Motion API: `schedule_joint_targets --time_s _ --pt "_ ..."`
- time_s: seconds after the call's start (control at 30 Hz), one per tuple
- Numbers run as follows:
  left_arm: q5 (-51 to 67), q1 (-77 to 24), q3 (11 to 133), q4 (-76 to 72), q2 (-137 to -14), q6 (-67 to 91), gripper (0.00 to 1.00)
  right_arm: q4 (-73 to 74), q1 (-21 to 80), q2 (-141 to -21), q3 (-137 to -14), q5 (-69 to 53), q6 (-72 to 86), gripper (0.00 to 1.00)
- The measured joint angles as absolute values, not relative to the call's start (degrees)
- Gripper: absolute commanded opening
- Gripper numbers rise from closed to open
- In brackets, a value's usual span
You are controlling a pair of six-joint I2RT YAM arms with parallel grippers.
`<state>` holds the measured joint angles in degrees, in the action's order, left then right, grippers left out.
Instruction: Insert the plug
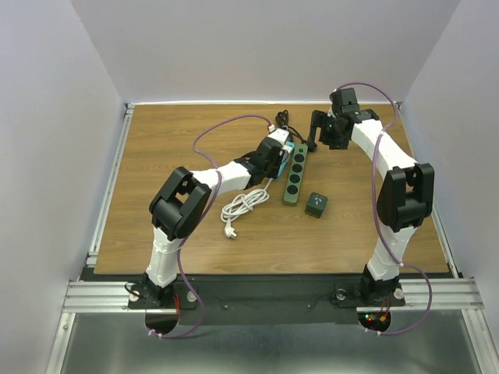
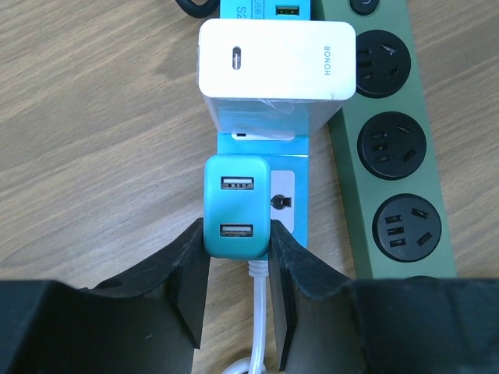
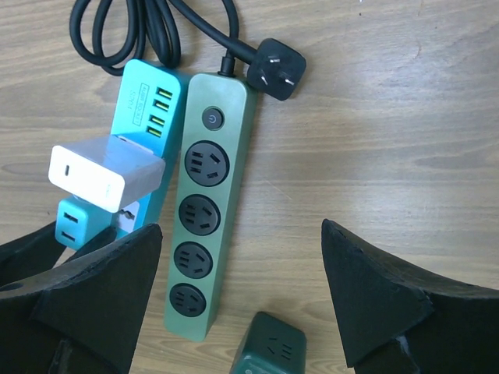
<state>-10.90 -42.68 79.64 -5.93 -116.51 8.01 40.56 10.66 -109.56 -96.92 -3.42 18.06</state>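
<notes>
Your left gripper (image 2: 238,248) pinches the teal plug (image 2: 236,206) for pressing into the blue strip (image 2: 261,148); maybe seated already. Your right gripper (image 3: 238,234) hangs spread.

Wooden table (image 1: 148,156) between pale walls (image 1: 47,156)

The white charger (image 2: 274,61) reads "HONOR" on its face.

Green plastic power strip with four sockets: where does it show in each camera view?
Top external: the green plastic power strip lies mid-table, between the arms.
Left wrist: the strip runs down the right edge.
Right wrist: the strip stands left of centre.
Shared landmark: the turquoise USB strip along its left side.
</notes>
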Motion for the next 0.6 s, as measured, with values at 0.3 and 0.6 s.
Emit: schedule_joint_targets --time_s 0.3,0.6 --pt "-11.44 -43.11 81.73 -4.10 -117.75 8.62 0.00 39.92 10.57 -109.34 -95.44 -3.62 17.76 0.88" --pt "-13.76 -43.29 82.21 -3.40 -117.89 10.33 0.46 39.40 10.57 -107.55 -91.90 -3.38 17.63 0.91"
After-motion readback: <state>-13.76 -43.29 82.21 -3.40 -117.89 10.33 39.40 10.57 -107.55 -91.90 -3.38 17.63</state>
